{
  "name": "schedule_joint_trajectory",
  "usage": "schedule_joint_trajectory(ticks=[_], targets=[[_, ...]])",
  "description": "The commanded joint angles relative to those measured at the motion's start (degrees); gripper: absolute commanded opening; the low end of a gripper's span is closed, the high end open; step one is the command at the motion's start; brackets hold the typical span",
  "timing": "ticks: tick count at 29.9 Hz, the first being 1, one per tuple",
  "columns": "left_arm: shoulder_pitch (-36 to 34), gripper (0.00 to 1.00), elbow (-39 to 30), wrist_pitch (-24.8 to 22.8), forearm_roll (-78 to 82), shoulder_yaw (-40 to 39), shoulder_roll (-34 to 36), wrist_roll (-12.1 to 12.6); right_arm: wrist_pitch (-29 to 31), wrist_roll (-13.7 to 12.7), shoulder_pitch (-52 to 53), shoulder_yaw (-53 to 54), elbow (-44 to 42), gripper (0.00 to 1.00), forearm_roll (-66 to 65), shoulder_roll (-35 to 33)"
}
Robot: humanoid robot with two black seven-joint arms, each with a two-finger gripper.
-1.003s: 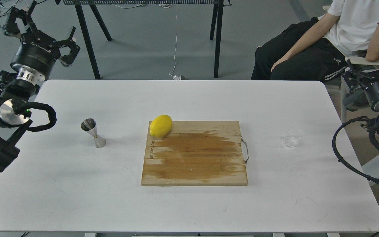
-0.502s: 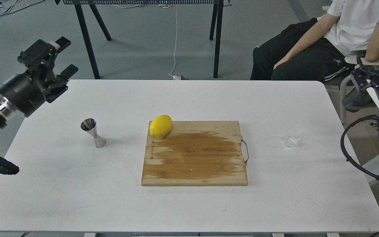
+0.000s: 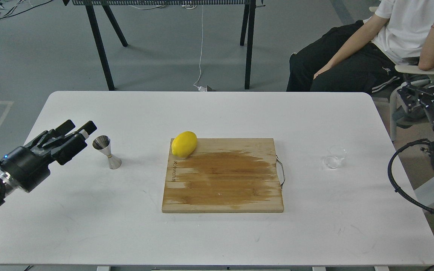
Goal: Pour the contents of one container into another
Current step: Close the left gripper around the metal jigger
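Note:
The steel jigger (image 3: 106, 151) stands upright on the white table (image 3: 217, 233), left of the cutting board. My left gripper (image 3: 80, 128) hovers high just left of the jigger's mouth and points at it. Its two fingers are apart, so it is open and holds nothing. The small clear cup (image 3: 334, 157) stands upright on the table, right of the board. My right gripper (image 3: 423, 89) hangs off the table's far right edge, well behind the cup. It shows dark and small, so its fingers cannot be told apart.
A wooden cutting board (image 3: 222, 177) with a metal handle lies mid-table, with a yellow lemon (image 3: 184, 143) on its back left corner. A seated person (image 3: 371, 49) is at the back right. Black stand legs (image 3: 100, 45) rise behind the table.
My left arm has swung down from high at the back left to a lower height, still well above the table, bringing its gripper beside the jigger. The right arm shifted only slightly. Jigger, cup and lemon stayed put.

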Motion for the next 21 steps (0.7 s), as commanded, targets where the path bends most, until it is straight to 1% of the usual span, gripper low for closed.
schedule_joint_trajectory(ticks=[1, 2, 6, 9, 12, 14, 17, 21], targets=[[0.2, 0.96, 8.6, 3.1, 5.2, 3.2, -3.9, -0.1, 0.0, 0.2, -0.7, 1.0, 0.3, 1.0, 0.4, 0.2], [0.1, 0.95, 11.1, 4.0, 7.0, 3.8, -5.1, -0.1, 0.0, 0.2, -0.7, 1.2, 0.3, 1.0, 0.4, 0.2], [0.1, 0.94, 21.6, 4.0, 15.1, 4.9, -10.3, 0.0, 0.0, 0.4, -0.7, 3.0, 0.4, 1.0, 0.4, 0.3], [-0.1, 0.9, 28.4, 4.0, 20.8, 5.4, -14.7, 0.4, 0.0, 0.4, -0.7, 2.8, 0.4, 1.0, 0.4, 0.3], [-1.5, 0.87, 35.7, 4.0, 22.3, 5.0, -19.2, 0.4, 0.0, 0.4, -0.6, 2.5, 0.6, 1.0, 0.4, 0.3], [-3.8, 0.87, 39.9, 4.0, 22.3, 5.4, -21.9, 0.4, 0.0, 0.4, -0.7, 2.3, 1.1, 1.0, 0.3, 0.0], [-5.6, 0.87, 41.8, 4.0, 22.3, 5.4, -24.5, 0.5, 0.0, 0.4, -0.8, 2.3, 1.1, 1.0, 0.3, 0.0], [-7.2, 0.87, 42.1, 4.0, 22.3, 5.1, -25.1, 0.7, 0.0, 0.4, -1.2, 2.5, 1.1, 1.0, 0.2, -0.1]])
